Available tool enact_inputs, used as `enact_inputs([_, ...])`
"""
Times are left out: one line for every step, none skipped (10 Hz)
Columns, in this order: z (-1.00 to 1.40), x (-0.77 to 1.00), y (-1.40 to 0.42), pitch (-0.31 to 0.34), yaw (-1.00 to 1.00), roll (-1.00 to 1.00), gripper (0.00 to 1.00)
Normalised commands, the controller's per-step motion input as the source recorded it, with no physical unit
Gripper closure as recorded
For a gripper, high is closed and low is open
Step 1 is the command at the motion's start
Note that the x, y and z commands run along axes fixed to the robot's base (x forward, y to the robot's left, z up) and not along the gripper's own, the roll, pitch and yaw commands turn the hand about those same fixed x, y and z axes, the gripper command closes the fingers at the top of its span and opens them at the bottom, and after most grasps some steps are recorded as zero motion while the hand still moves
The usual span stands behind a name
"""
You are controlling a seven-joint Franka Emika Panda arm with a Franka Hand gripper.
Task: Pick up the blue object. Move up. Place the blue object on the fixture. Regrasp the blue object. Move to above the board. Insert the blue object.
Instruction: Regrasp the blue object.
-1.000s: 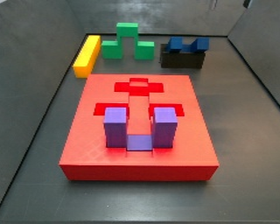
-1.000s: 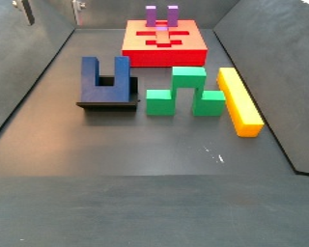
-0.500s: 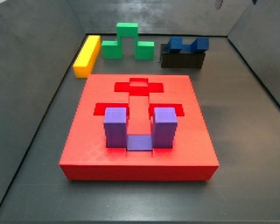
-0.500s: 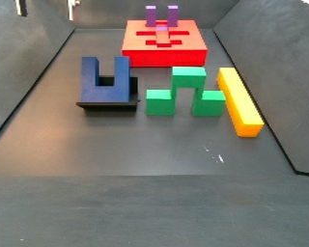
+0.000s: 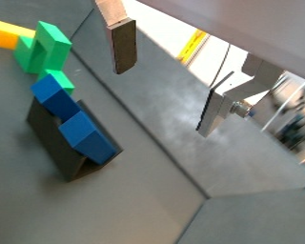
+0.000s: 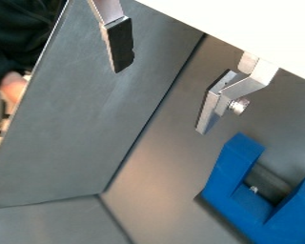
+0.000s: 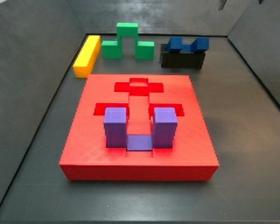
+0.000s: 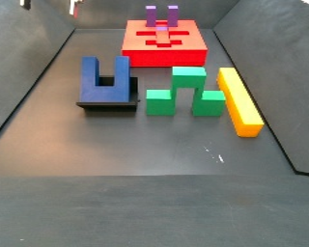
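Observation:
The blue object (image 8: 103,77) is a saturated blue U-shaped block resting on the dark fixture (image 8: 109,102), prongs pointing up. In both side views it sits beside the red board (image 7: 136,153), apart from it, and shows as the blue object (image 7: 187,43) on the fixture (image 7: 182,59). My gripper (image 5: 171,78) hangs open and empty well above the floor, off to the side of the blue object (image 5: 71,116). Both wrist views show the gripper (image 6: 168,72) with only grey wall and floor between its fingers. Only its fingertips reach into the side view's upper edge (image 8: 51,6).
A paler purple U-shaped block (image 7: 142,129) stands in a slot of the board. A green stepped block (image 8: 185,92) and a long yellow bar (image 8: 238,99) lie next to the fixture. Grey walls enclose the dark floor (image 8: 144,145).
The gripper's fingertips have crept slightly upward toward the frame edge in the side views. None of the blocks has moved.

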Motion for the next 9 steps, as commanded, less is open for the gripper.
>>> enact_inputs([-0.22, 0.35, -0.15, 0.143, 0.29, 0.87, 0.0])
enact_inputs([-0.19, 0.21, -0.15, 0.169, 0.39, 0.7, 0.0])
enact_inputs([-0.17, 0.06, -0.17, 0.18, 0.49, 0.61, 0.0])
enact_inputs([-0.13, 0.0, -0.17, 0.2, 0.58, 0.49, 0.0])
enact_inputs([-0.12, 0.03, -0.14, 0.189, 0.61, 0.44, 0.0])
enact_inputs([-0.12, 0.12, -0.1, 0.206, 0.62, 0.48, 0.0])
enact_inputs([-0.13, 0.25, -0.13, 0.197, 0.56, 0.43, 0.0])
enact_inputs([-0.17, 0.44, -0.18, 0.237, 0.33, 0.62, 0.0])
enact_inputs([-0.18, 0.47, -0.16, 0.243, 0.14, 0.7, 0.0])
